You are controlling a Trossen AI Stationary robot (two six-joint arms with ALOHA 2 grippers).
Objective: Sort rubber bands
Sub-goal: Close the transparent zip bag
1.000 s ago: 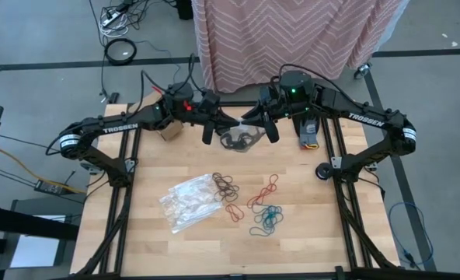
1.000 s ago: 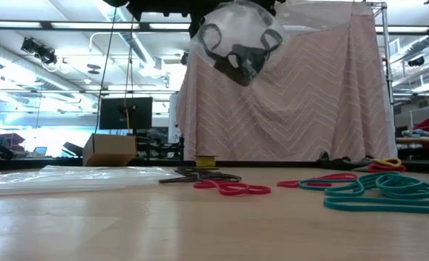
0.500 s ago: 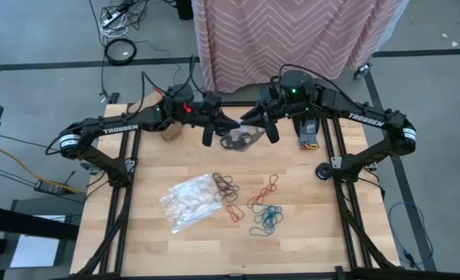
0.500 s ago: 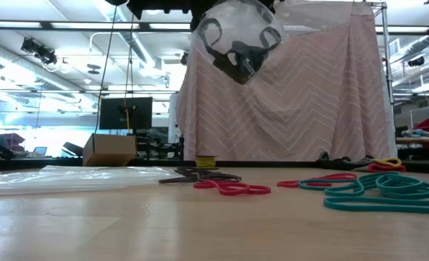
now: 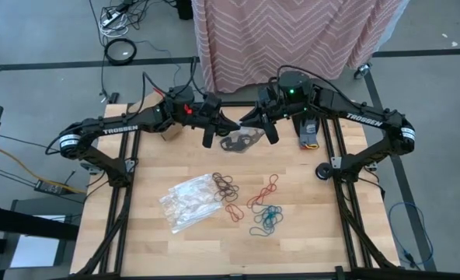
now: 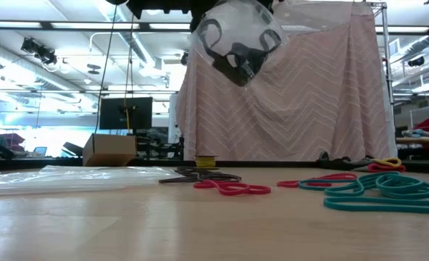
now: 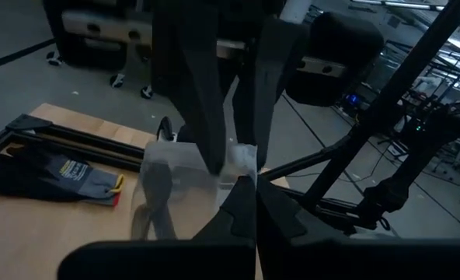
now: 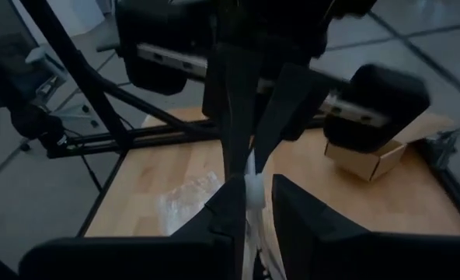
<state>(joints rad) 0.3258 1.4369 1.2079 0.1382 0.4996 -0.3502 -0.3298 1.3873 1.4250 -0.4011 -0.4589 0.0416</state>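
Observation:
A clear plastic bag point(image 6: 236, 40) with black rubber bands point(image 5: 242, 141) inside hangs high over the far middle of the table. My left gripper point(image 7: 244, 180) and my right gripper point(image 8: 256, 189) meet at its top, the left shut on it, the right still closing. In the high view, left point(image 5: 230, 128) comes from the left and right point(image 5: 248, 126) from the right. Loose rubber bands lie on the table in groups: brown point(image 5: 224, 185), red point(image 5: 261, 190) and teal point(image 5: 267, 220). My left gripper pinches the bag's top edge point(image 7: 242, 159) between its two fingers. The fingers come level from the table's left. The bag hangs below them, clear of the table. My right gripper has the same top edge point(image 8: 253, 177) between its fingers, close beside the left gripper's fingers. It comes from the table's right, slanting a little down. The bag hangs slack beneath.
A pile of empty clear bags point(image 5: 189, 202) lies left of the loose bands. A cardboard box point(image 5: 170, 132) stands at the far left, a dark glove point(image 7: 59, 173) at the far right, and a small black disc point(image 5: 322, 171) at the right edge. A pink cloth point(image 6: 294, 87) hangs behind the table.
Both arms have kept their places at the bag's top. The bag with the black bands has only swayed a little below them.

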